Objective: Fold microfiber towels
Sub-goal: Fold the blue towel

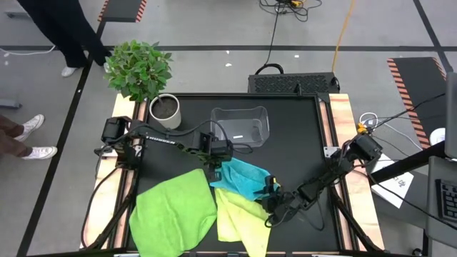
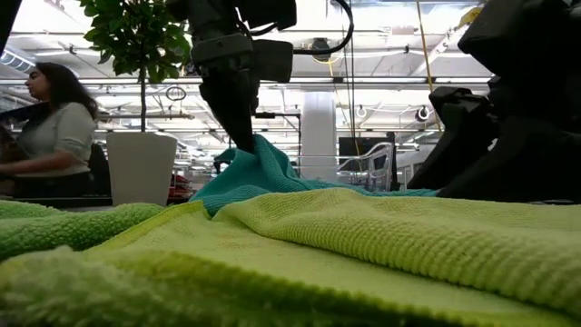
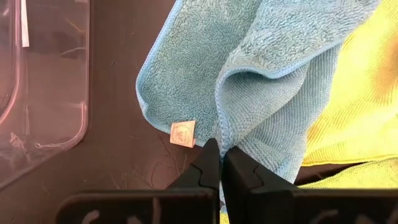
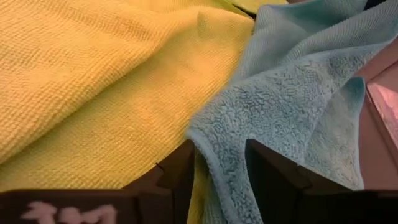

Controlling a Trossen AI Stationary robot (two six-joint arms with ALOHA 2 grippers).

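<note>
With the left claw (image 3: 221,163) pinched shut on a raised fold of the turquoise towel (image 1: 241,178) just 6 o'clock of bench centre, and the right claw (image 4: 217,163) parted around its 3 o'clock edge, an uneven lift could drag the yellow-green towel (image 1: 239,221) along.

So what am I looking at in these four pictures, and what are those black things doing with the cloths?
Two black robot arms work at a dark table. One picture looks down from above, one sits at table height, and two come from cameras on the wrists. On the table lie a green towel, a yellow towel and a turquoise towel, plus a clear bin and a potted plant. The left hand is shut, pinching the turquoise towel's edge. The right hand has another edge of it between its fingers, apparently not clamped.
</note>
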